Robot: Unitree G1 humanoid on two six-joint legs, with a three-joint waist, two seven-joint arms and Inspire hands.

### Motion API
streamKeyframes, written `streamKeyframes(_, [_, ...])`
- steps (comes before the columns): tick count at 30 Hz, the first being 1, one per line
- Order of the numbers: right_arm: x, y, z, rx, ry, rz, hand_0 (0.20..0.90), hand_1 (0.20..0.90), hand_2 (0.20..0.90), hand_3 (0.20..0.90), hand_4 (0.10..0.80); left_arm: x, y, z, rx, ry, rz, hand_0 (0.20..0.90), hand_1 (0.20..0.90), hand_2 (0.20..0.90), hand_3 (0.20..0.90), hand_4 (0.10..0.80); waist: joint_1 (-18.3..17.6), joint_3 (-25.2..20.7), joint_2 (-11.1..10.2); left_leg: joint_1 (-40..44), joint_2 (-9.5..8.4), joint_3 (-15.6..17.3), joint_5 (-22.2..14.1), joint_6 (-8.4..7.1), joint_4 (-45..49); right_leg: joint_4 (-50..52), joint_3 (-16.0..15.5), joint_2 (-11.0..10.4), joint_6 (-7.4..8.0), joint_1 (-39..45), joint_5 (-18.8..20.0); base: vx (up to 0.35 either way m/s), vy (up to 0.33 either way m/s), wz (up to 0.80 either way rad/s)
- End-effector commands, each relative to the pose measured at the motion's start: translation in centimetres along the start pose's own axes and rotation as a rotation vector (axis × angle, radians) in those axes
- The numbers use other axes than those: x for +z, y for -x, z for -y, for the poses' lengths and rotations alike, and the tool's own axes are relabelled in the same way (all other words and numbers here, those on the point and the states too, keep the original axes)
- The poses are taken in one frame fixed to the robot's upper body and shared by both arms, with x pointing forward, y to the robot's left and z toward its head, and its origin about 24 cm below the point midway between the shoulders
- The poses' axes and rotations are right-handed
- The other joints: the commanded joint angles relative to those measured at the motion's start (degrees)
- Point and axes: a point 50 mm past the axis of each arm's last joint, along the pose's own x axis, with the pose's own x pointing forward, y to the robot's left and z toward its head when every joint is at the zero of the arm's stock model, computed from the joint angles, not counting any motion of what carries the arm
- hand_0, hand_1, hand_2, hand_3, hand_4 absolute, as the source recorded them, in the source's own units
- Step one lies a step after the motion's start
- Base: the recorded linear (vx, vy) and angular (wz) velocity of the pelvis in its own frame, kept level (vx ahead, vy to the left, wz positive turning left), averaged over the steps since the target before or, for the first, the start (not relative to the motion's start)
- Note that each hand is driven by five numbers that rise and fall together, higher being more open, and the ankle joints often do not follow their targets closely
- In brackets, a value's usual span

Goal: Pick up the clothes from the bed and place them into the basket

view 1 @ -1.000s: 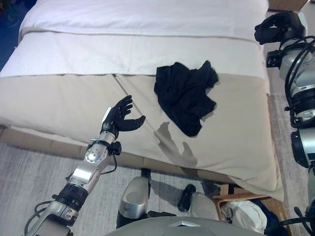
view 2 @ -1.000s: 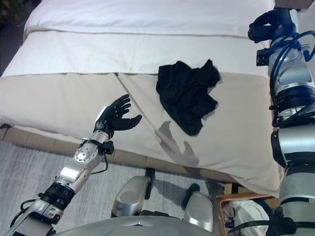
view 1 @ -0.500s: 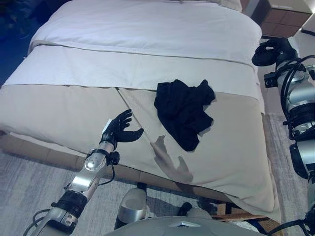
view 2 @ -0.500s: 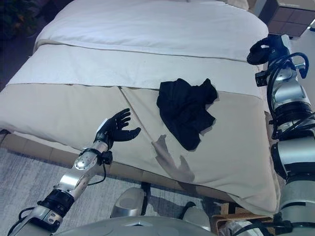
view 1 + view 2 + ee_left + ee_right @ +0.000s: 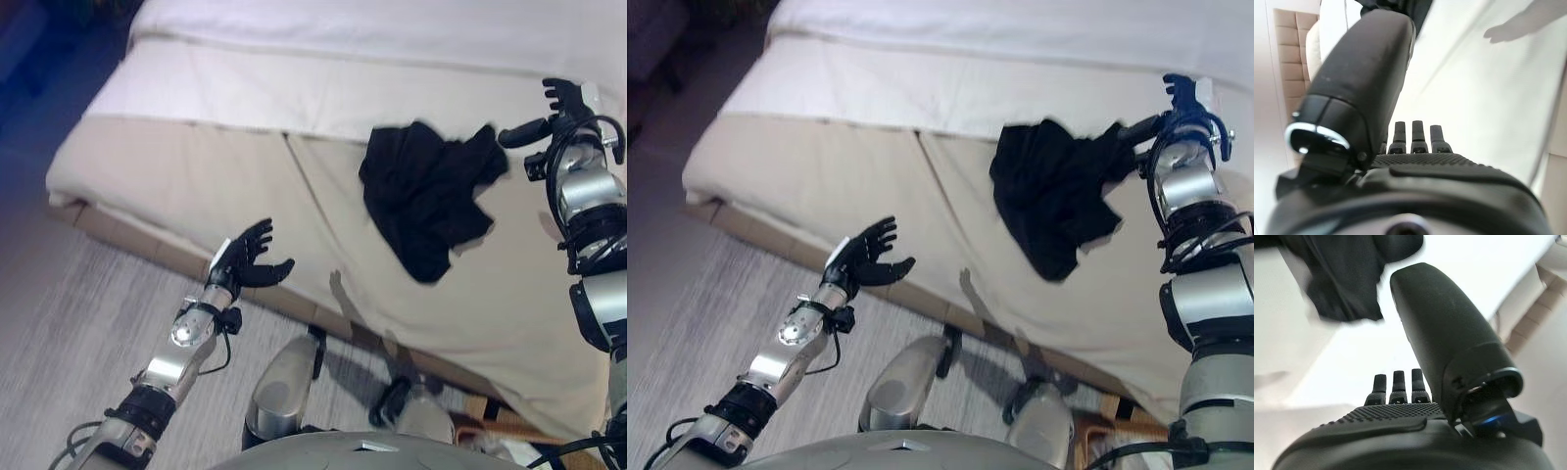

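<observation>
Clothes, a crumpled black heap, lie on the beige bed in my eye views, my right hand spread just beside them and my left hand spread near the bed's edge. Each wrist view shows me straight, empty fingers over the bedding.

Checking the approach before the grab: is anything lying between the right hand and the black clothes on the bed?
Nothing visible does. The open right hand hovers just beside the crumpled black clothes, with only bare beige bedcover around them.
</observation>
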Motion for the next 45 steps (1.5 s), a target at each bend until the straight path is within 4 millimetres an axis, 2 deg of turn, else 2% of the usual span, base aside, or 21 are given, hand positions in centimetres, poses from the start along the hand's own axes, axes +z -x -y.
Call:
streamKeyframes(1, [6.9, 0.1, 3.4, -0.117, -0.060, 0.211, 0.900, 0.900, 0.900, 0.900, 0.800, 4.8, 0.2, -0.1, -0.002, 0.013, 0.245, 0.900, 0.900, 0.900, 0.900, 0.800, 2.46, 4.26, 0.32, -6.41, -1.56, 3.11, -10.00, 2.30, 10.54, 9.39, 2.93, 0.25, -1.69, -8.19, -0.97, -0.039, -0.007, 0.23])
streamKeyframes(3, [7.0, 0.1, 2.9, -0.100, -0.068, 0.205, 0.900, 0.900, 0.900, 0.900, 0.800, 5.2, 0.6, 0.0, 0.000, 0.032, 0.266, 0.900, 0.900, 0.900, 0.900, 0.800, 2.59, 4.26, 1.09, -11.49, -2.37, 3.18, -12.09, 3.10, 16.08, 14.31, 3.73, -0.29, -2.37, -13.57, -2.68, -0.058, 0.008, 0.28])
streamKeyframes(6, [7.1, 0.2, 2.1, -0.080, -0.075, 0.210, 0.900, 0.900, 0.900, 0.900, 0.800, 5.3, 0.9, 0.2, 0.004, 0.041, 0.285, 0.900, 0.900, 0.900, 0.900, 0.800, 2.64, 4.26, 1.80, -16.74, -3.19, 2.74, -14.06, 3.34, 22.41, 18.72, 5.30, -0.34, -2.78, -18.85, -3.96, -0.064, 0.016, 0.11])
streamKeyframes(9, [7.8, 0.4, 1.3, -0.061, -0.053, 0.214, 0.900, 0.900, 0.900, 0.900, 0.800, 5.8, 0.8, 0.5, 0.014, 0.051, 0.305, 0.900, 0.900, 0.900, 0.900, 0.800, 2.32, 4.26, 2.62, -22.14, -3.19, 2.69, -16.70, 4.04, 29.34, 23.76, 7.09, -0.05, -3.54, -24.60, -6.23, -0.080, 0.025, 0.03])
streamKeyframes(14, [7.4, 0.0, 1.3, -0.044, -0.041, 0.172, 0.900, 0.900, 0.900, 0.900, 0.800, 6.7, 1.1, 0.6, 0.039, 0.091, 0.358, 0.900, 0.900, 0.900, 0.900, 0.800, 2.08, 4.26, 4.28, -32.07, -3.66, 1.97, -20.27, 4.57, 41.11, 33.69, 10.33, 0.89, -4.33, -34.49, -9.76, -0.065, 0.024, 0.02])
streamKeyframes(18, [7.1, -0.2, 0.9, 0.014, 0.004, 0.130, 0.900, 0.900, 0.900, 0.900, 0.800, 7.5, 1.3, 0.0, 0.073, 0.109, 0.410, 0.900, 0.900, 0.900, 0.900, 0.800, 2.48, 4.26, 4.47, -38.64, -4.30, 0.53, -22.25, 4.85, 47.96, 40.14, 12.49, 1.91, -4.48, -40.87, -11.66, -0.094, -0.014, -0.03])
streamKeyframes(22, [6.7, -0.4, 0.7, 0.101, 0.028, 0.095, 0.900, 0.900, 0.900, 0.900, 0.800, 8.3, 1.3, -0.3, 0.093, 0.111, 0.449, 0.900, 0.900, 0.900, 0.900, 0.800, 2.55, 4.26, 4.14, -41.69, -3.87, -0.53, -23.84, 5.20, 52.15, 44.03, 13.97, 2.83, -5.15, -43.76, -13.25, -0.080, -0.018, -0.14])
streamKeyframes(23, [6.6, -0.5, 0.7, 0.108, 0.026, 0.093, 0.867, 0.867, 0.867, 0.862, 0.762, 8.4, 1.3, -0.3, 0.097, 0.111, 0.450, 0.900, 0.900, 0.900, 0.900, 0.800, 2.53, 4.26, 4.09, -41.81, -3.76, -0.59, -23.92, 5.19, 52.48, 44.57, 14.04, 2.94, -5.20, -43.84, -13.44, -0.043, -0.012, -0.05])
streamKeyframes(24, [6.6, -0.5, 0.8, 0.108, 0.022, 0.093, 0.524, 0.524, 0.524, 0.461, 0.361, 8.4, 1.3, -0.5, 0.104, 0.110, 0.453, 0.900, 0.900, 0.900, 0.900, 0.800, 2.48, 4.26, 3.94, -42.07, -3.53, -0.71, -24.16, 5.14, 53.16, 45.42, 14.09, 3.03, -5.25, -44.03, -13.76, -0.045, -0.030, -0.39])
streamKeyframes(25, [6.6, -0.5, 1.0, 0.095, 0.014, 0.103, 0.300, 0.300, 0.300, 0.200, 0.100, 8.6, 1.2, -0.7, 0.110, 0.109, 0.453, 0.900, 0.900, 0.900, 0.900, 0.800, 2.46, 4.26, 3.69, -42.28, -3.61, -0.98, -24.71, 5.12, 54.35, 46.35, 14.10, 3.05, -5.18, -44.16, -14.10, -0.053, -0.039, -0.42])
streamKeyframes(32, [7.0, -0.6, 1.9, 0.027, -0.020, 0.118, 0.300, 0.300, 0.300, 0.200, 0.100, 8.4, 0.8, -1.1, 0.113, 0.100, 0.441, 0.900, 0.900, 0.900, 0.900, 0.800, 1.86, 4.26, 3.04, -40.21, -2.90, -0.89, -25.36, 4.69, 54.94, 46.86, 14.16, 2.88, -4.84, -42.43, -14.35, -0.019, -0.023, 0.07])
streamKeyframes(36, [7.5, -0.5, 2.0, -0.030, -0.043, 0.153, 0.300, 0.300, 0.300, 0.200, 0.100, 8.0, 0.8, -1.0, 0.120, 0.096, 0.431, 0.900, 0.900, 0.900, 0.900, 0.800, 1.27, 4.26, 2.75, -35.78, -1.73, -0.09, -24.97, 4.39, 52.41, 42.94, 13.73, 2.64, -4.55, -38.41, -13.09, 0.005, -0.001, 0.00])
streamKeyframes(42, [7.6, -0.2, 1.2, -0.017, -0.132, 0.188, 0.300, 0.300, 0.300, 0.200, 0.100, 7.3, 0.7, -1.3, 0.141, 0.088, 0.389, 0.900, 0.900, 0.900, 0.900, 0.800, 0.71, 4.26, 1.64, -22.47, -0.52, 1.65, -22.72, 3.52, 41.78, 31.70, 11.45, 1.19, -3.19, -26.22, -9.48, 0.066, 0.034, -0.03])
streamKeyframes(45, [7.1, -0.2, 1.4, -0.007, -0.153, 0.188, 0.300, 0.300, 0.300, 0.200, 0.100, 6.7, 0.6, -1.5, 0.134, 0.067, 0.343, 0.900, 0.900, 0.900, 0.900, 0.800, 0.66, 4.18, 0.32, -12.83, 0.10, 2.33, -20.80, 3.03, 33.03, 24.74, 9.71, 0.06, -2.50, -16.93, -7.50, 0.178, 0.030, -0.06])
